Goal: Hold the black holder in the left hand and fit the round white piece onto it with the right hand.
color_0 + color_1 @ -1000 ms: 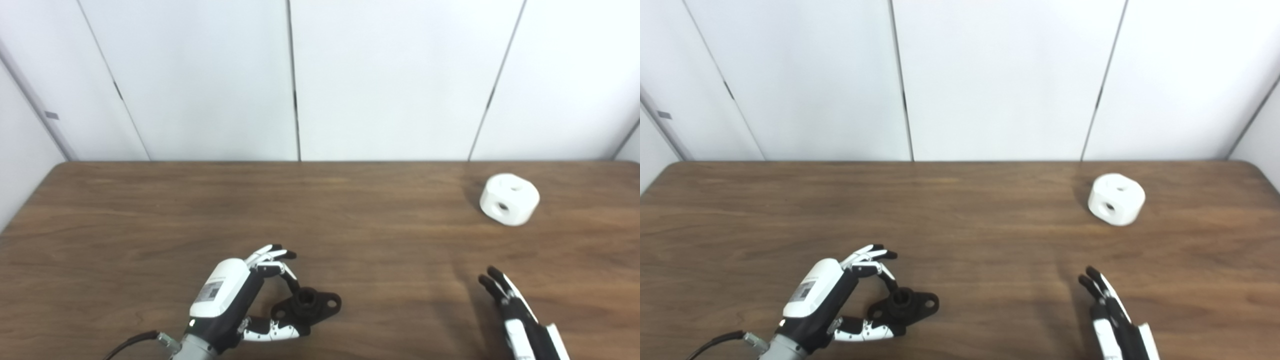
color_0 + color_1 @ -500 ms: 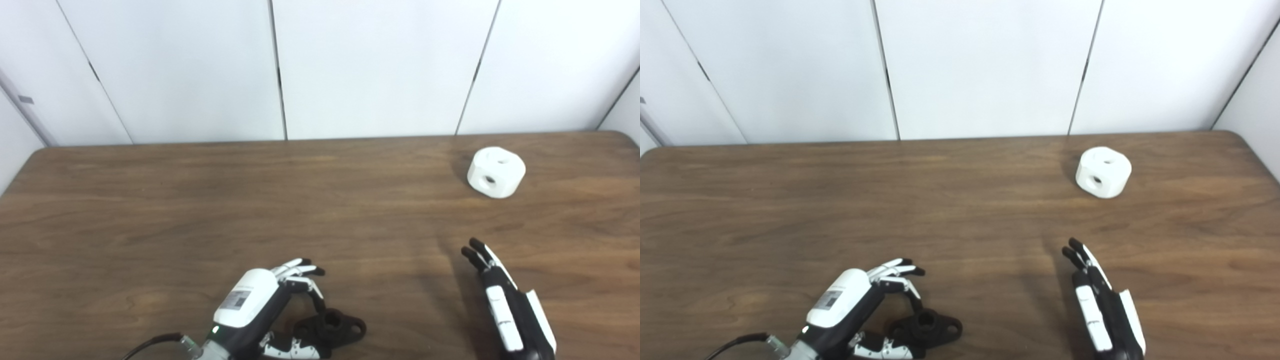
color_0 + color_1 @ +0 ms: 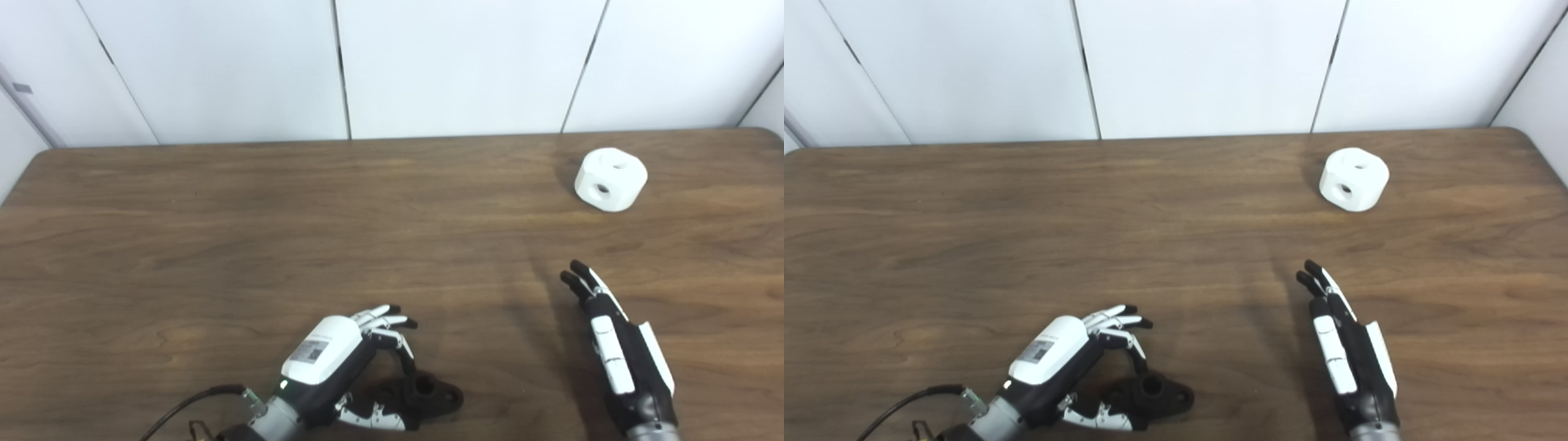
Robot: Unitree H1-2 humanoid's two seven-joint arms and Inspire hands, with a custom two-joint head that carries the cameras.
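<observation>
While the left robot hand (image 3: pixel 343 367) seemingly pinches the black holder (image 3: pixel 429 395) on the desk (image 3: pixel 245 233), the right robot hand (image 3: pixel 618 355) is held on edge above the table, fingers outstretched, holding nothing, well short of the round white piece (image 3: pixel 610 179).

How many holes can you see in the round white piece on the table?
2. On the round white piece, far right of the table, one hole is in its top face and one in the side facing the camera. Other sides are hidden, so more may exist.

wall (image 3: pixel 459 61): white panels, dark seams | table (image 3: pixel 245 233): brown wood grain
</observation>
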